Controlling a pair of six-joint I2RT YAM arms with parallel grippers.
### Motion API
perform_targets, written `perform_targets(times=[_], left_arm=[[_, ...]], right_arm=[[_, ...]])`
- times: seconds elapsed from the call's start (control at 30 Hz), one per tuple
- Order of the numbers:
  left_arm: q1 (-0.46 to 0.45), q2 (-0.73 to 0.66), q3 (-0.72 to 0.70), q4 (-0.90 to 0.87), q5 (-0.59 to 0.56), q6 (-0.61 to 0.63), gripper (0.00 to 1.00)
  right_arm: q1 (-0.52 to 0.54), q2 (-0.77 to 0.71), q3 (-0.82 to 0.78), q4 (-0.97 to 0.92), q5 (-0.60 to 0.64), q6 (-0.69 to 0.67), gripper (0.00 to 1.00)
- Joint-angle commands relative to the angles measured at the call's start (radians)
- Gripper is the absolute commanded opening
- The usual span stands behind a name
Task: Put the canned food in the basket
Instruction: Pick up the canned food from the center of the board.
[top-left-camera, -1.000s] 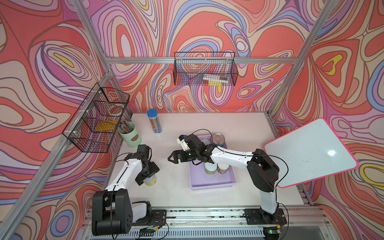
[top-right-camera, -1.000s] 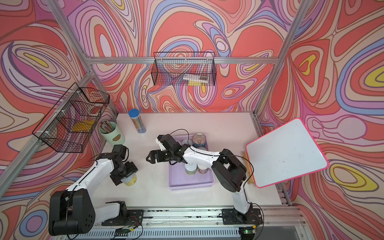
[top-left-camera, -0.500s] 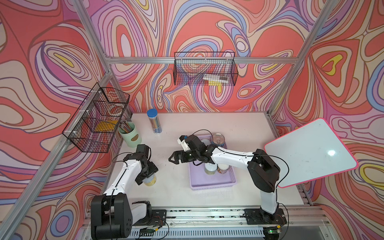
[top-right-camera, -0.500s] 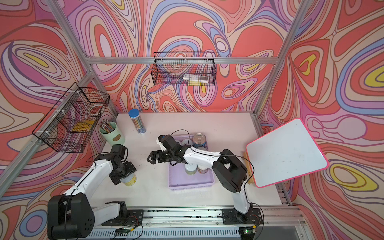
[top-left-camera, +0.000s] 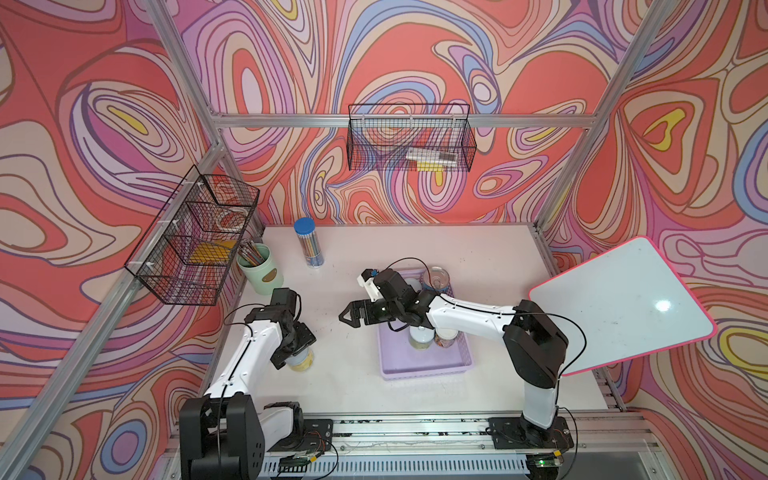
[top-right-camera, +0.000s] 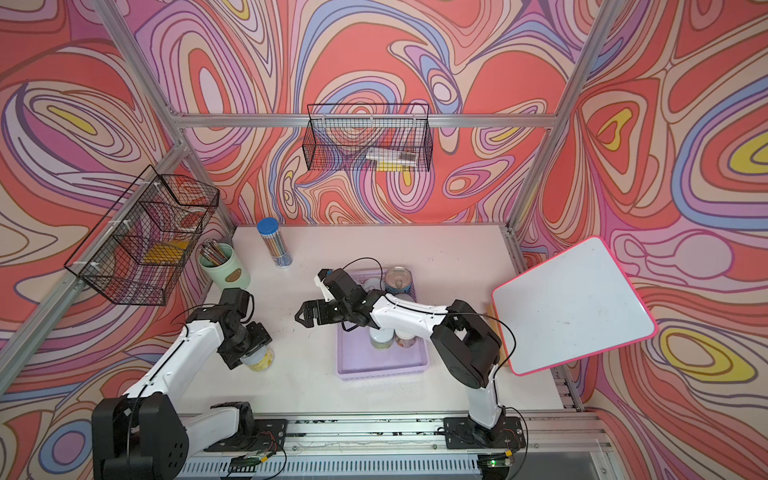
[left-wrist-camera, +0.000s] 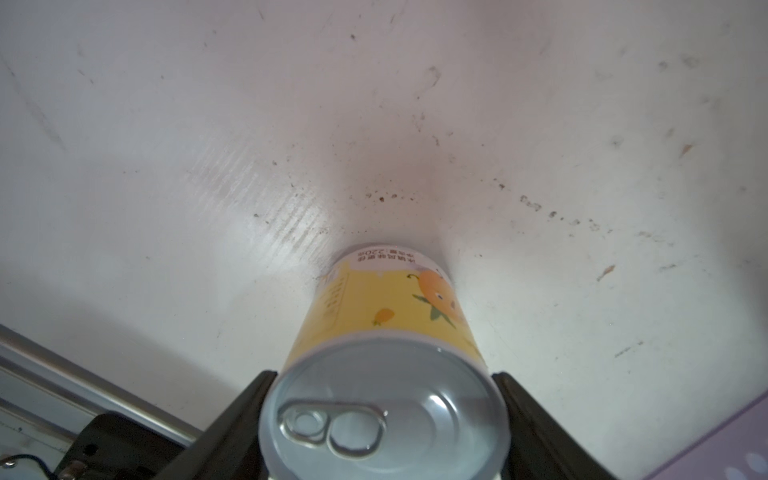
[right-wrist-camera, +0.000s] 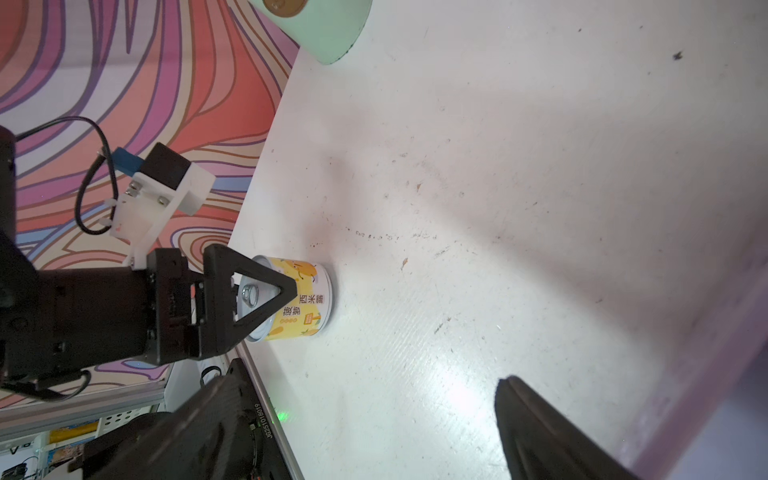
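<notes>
One white desk (top-left-camera: 415, 249) carries a lilac basket (top-left-camera: 419, 368) holding several cans (top-left-camera: 420, 337), just behind the right end effector (top-left-camera: 345, 317), spread wide and empty, seemingly waiting. Left end effector (top-left-camera: 296, 356) straddles an upright yellow can (left-wrist-camera: 386, 316) for lifting; its fingers have closed on it.

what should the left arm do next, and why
Probably lift the yellow can with the left gripper and carry it to the basket: it stands on the table between the fingers, outside the lilac basket, and the gripper has already closed on it.
</notes>
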Motion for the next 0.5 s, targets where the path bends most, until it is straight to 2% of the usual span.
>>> perform_targets(times=[0.0, 0.33, 0.47], left_arm=[[-0.021, -0.037, 0.064, -0.047, 0.022, 0.025, 0.69], [-0.078, -0.027, 0.134, -0.077, 0.024, 0.037, 0.69], [-0.128, -0.010, 0.178, -0.078, 0.029, 0.037, 0.68]], right_arm=[[0.003, -0.053, -0.009, -0.008, 0.031, -0.024, 0.97], [0.003, -0.075, -0.022, -0.011, 0.050, -0.029, 0.97], [0.000, -0.106, -0.043, -0.008, 0.070, -0.033, 0.98]])
